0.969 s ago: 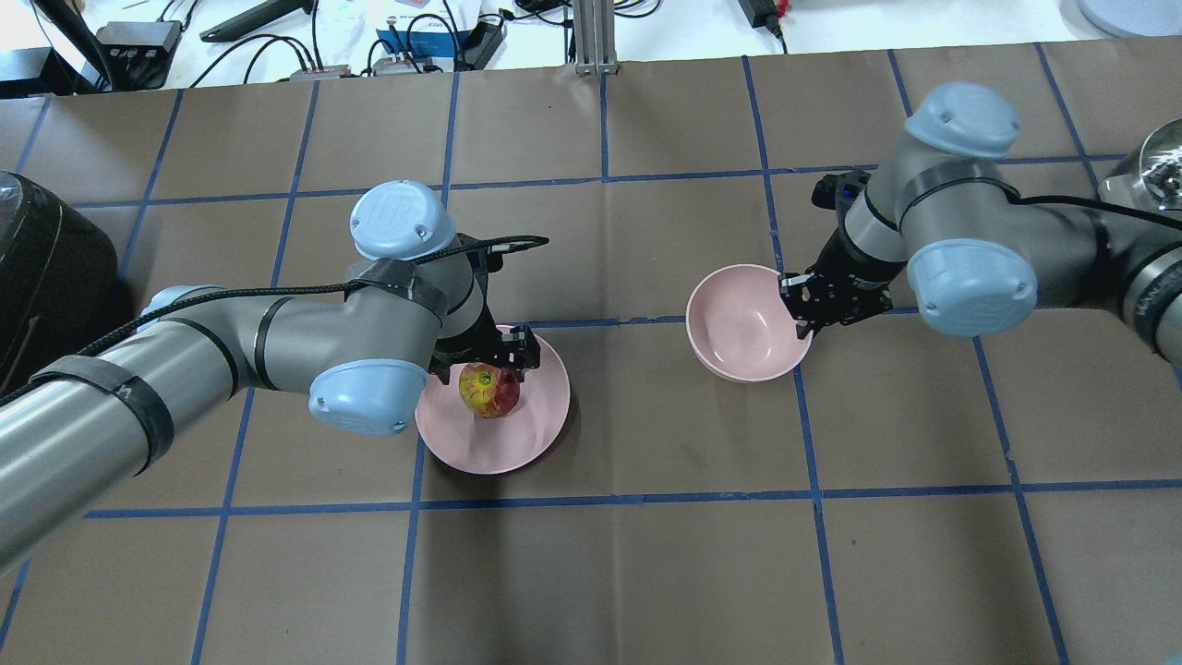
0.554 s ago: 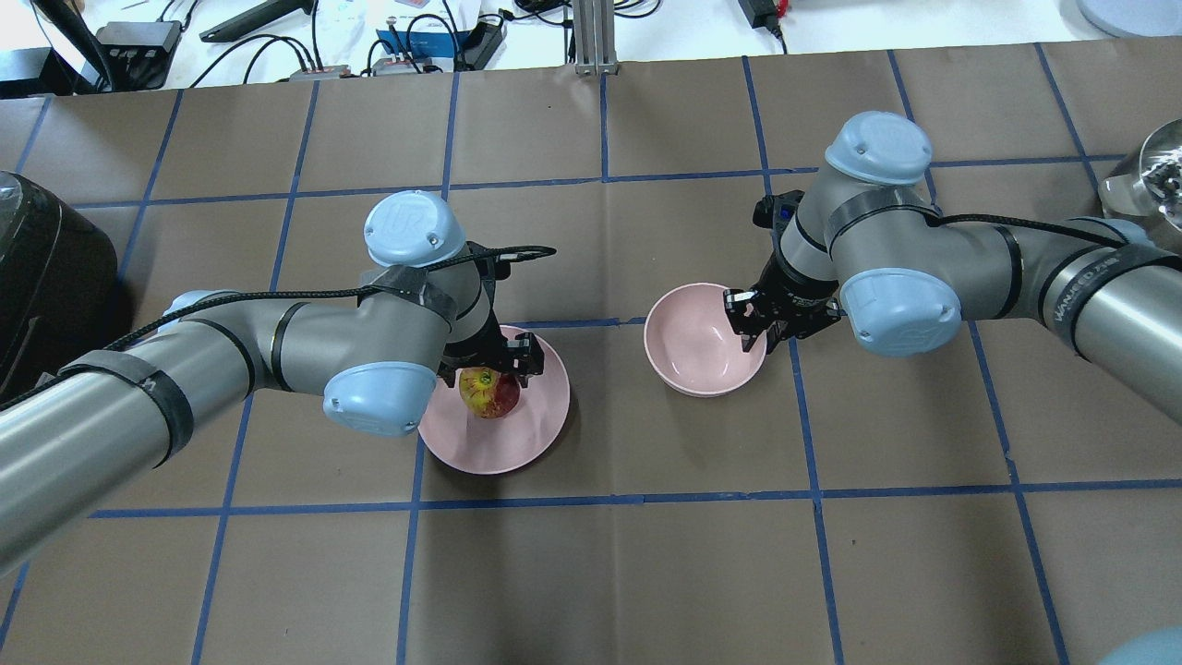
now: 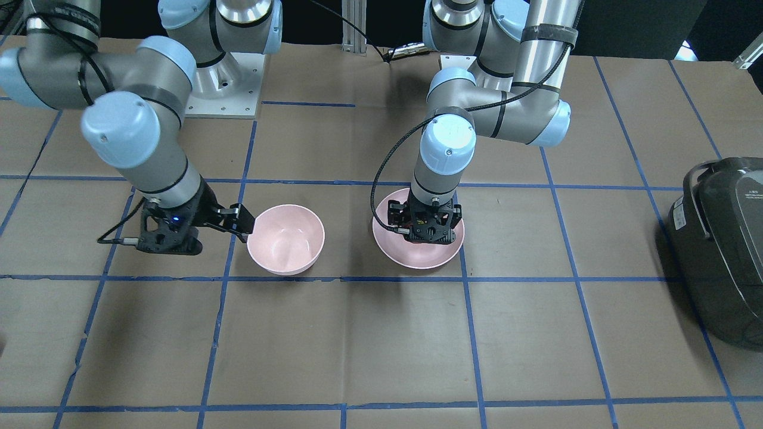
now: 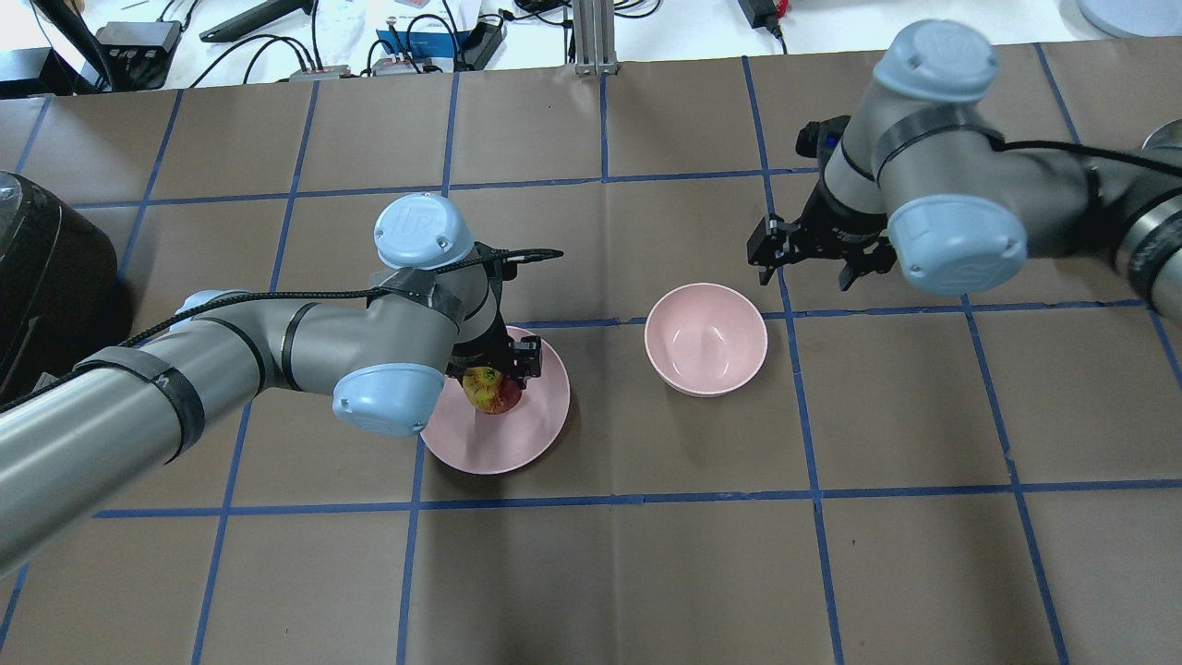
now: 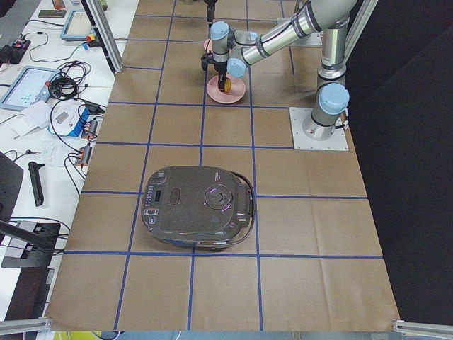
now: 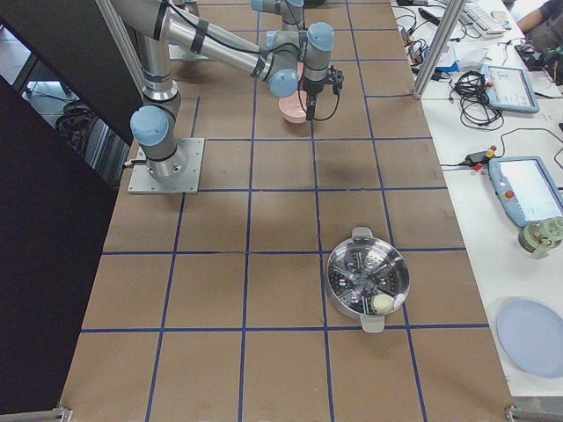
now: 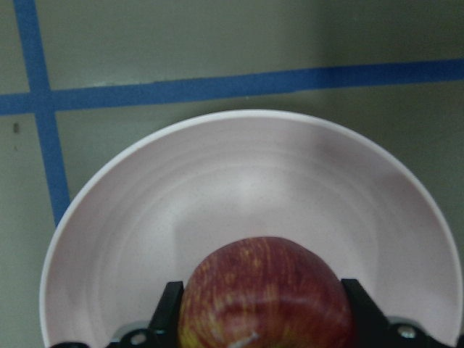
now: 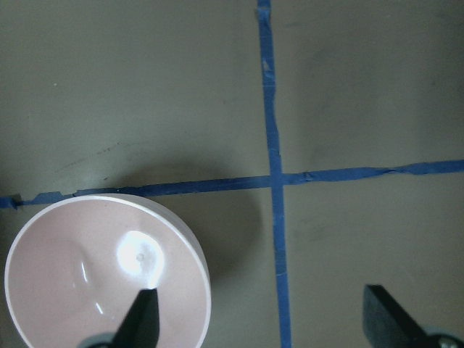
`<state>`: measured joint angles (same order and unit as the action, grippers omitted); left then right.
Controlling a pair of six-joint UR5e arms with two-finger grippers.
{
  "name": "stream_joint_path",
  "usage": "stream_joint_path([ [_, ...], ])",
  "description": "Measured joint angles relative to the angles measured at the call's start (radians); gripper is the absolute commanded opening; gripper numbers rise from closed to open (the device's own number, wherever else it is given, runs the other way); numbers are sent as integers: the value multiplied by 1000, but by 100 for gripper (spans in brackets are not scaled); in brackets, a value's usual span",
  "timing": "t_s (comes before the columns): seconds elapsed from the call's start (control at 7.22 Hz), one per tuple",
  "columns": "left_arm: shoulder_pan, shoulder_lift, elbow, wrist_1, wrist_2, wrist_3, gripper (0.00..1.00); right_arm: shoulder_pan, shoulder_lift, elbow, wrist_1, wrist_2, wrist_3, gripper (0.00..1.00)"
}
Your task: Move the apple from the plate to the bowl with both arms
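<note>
The apple [image 4: 492,395] sits on the plate [image 4: 517,445] directly under the left gripper [image 4: 496,377], whose jaws seem clamped on its sides, while the bowl [image 4: 683,356] lies toward the robot's right, nearer the right gripper [image 4: 813,266], spread open and clear of it.

arms [image 4: 295,337]: grey-silver | joint caps [image 4: 423,229]: light blue | left pincer [image 3: 426,233], right pincer [image 4: 802,266]: black | cable [image 4: 305,295]: black

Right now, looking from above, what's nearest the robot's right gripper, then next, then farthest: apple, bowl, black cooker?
From the right gripper:
1. The bowl, close by, toward the middle.
2. The apple, on the plate, left of the bowl.
3. The black cooker, far left edge.
</note>
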<state>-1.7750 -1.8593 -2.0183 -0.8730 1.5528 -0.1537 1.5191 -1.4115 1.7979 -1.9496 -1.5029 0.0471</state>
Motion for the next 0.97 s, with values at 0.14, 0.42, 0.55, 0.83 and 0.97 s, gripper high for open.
stream_joint_path([
  [0.14, -15, 7, 30, -11, -6, -61, 20, -38, -45, -59, 93, -33, -7, 100],
  [0.42, -98, -7, 227, -188, -20, -255, 20, -73, -115, -129, 195, -56, -13, 100],
  [0.55, -154, -46, 369, -316, -24, -363, 20, -74, -137, -153, 207, -56, -12, 100],
  [0.83, -265, -174, 560, -378, -26, -586, 22, -73, -150, -189, 212, -53, -4, 100],
  [0.97, -294, -222, 593, -361, -33, -643, 24, -73, -152, -196, 213, -53, -2, 100],
])
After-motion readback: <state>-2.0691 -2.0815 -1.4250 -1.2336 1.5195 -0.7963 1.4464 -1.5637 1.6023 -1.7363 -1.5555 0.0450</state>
